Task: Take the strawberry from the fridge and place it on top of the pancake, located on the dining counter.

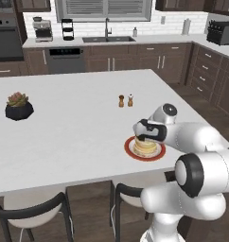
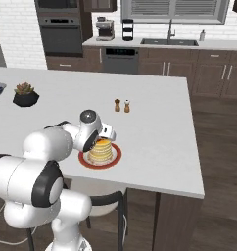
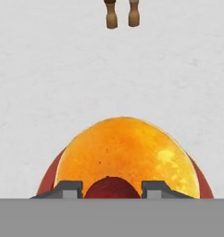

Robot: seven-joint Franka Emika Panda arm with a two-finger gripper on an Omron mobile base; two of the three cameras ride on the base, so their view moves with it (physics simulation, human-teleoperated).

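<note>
My gripper [image 3: 112, 187] sits low over the pancake [image 3: 127, 155] on the dining counter [image 1: 74, 127], its two fingertips [image 3: 67, 189] closed against the sides of the strawberry [image 3: 111, 188]. The red fruit hangs just above the orange topping; I cannot tell whether it touches.

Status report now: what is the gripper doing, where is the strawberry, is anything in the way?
Gripper shut on strawberry, right over pancake. Not released yet. Shakers stand well beyond; nothing in the way.
</note>
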